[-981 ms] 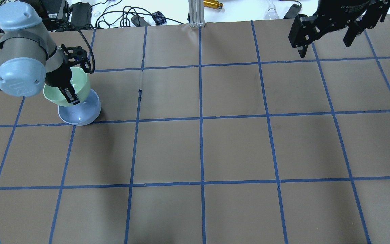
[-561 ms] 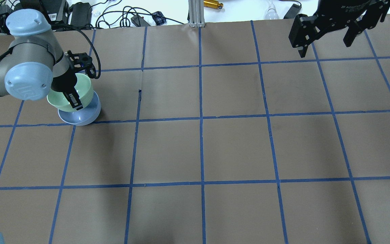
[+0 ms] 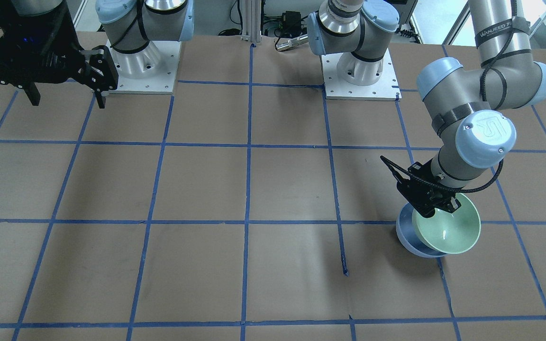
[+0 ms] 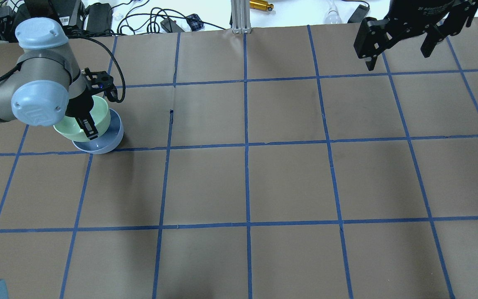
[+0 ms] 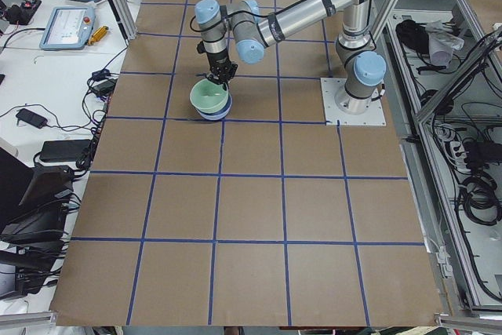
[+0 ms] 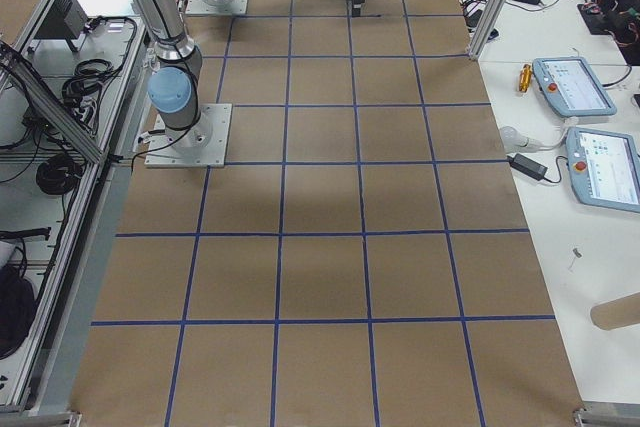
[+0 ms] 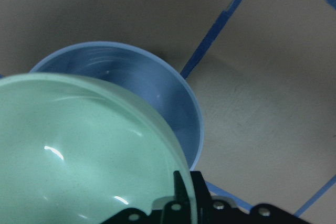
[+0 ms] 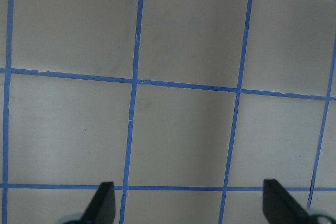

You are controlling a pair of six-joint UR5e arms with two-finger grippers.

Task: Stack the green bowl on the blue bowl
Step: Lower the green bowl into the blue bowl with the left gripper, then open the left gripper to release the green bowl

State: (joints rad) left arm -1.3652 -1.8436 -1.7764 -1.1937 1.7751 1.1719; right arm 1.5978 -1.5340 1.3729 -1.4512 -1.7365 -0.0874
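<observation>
My left gripper point(image 4: 86, 124) is shut on the rim of the green bowl point(image 4: 77, 126), a pale mint-green bowl. It holds the bowl tilted, low into the blue bowl point(image 4: 108, 139), which stands on the table at the left. In the front-facing view the green bowl point(image 3: 448, 229) covers most of the blue bowl point(image 3: 403, 234). The left wrist view shows the green bowl point(image 7: 79, 156) partly over the blue bowl's point(image 7: 152, 87) inside. My right gripper point(image 4: 401, 45) is open and empty, high over the far right of the table.
The table is brown paper with a blue tape grid point(image 4: 245, 145). Cables and boxes point(image 4: 139, 18) lie behind its far edge. The arm bases point(image 3: 360, 71) stand on white plates at the robot's side.
My left gripper has lowered the green bowl down into the blue bowl and shifted slightly. The right arm has not moved.
</observation>
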